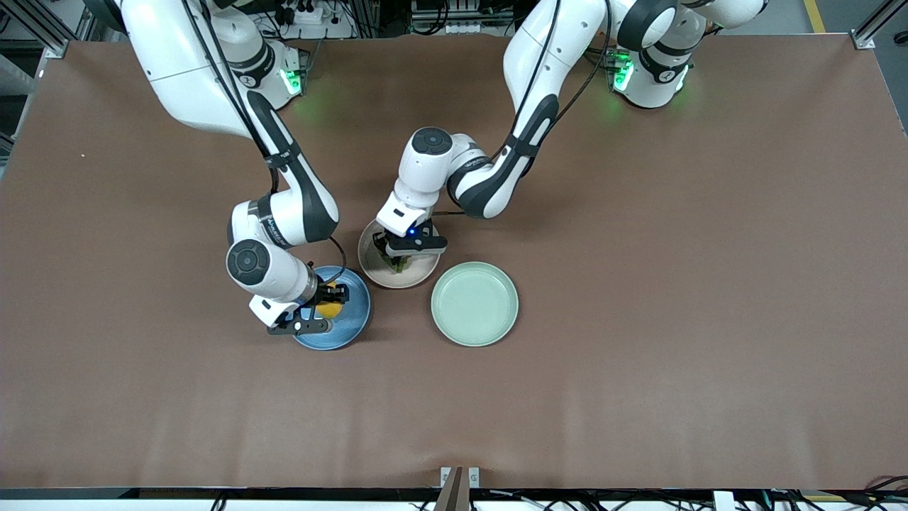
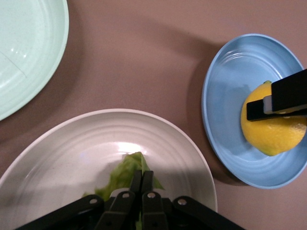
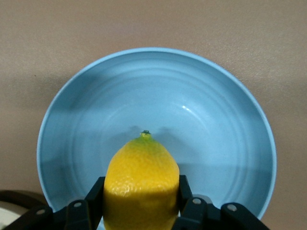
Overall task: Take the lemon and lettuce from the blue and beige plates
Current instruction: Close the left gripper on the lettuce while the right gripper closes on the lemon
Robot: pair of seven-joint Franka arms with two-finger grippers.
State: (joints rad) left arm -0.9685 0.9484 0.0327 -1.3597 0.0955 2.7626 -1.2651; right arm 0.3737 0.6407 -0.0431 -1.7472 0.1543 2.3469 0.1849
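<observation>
While the right gripper (image 3: pixel 140 203) clasps the lemon (image 3: pixel 141 184), the left gripper (image 2: pixel 142 184) apparently pinches the lettuce (image 2: pixel 125 175).

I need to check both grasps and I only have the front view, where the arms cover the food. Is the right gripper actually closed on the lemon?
Observer: Yes. In the right wrist view the right gripper has a finger pressed on each side of the lemon, over the blue plate.
Operator: And the left one?
Observer: The left gripper is pinched shut on the lettuce in the beige plate.
Operator: Anything in the green plate?
Observer: The part of the green plate in the left wrist view is bare.
</observation>
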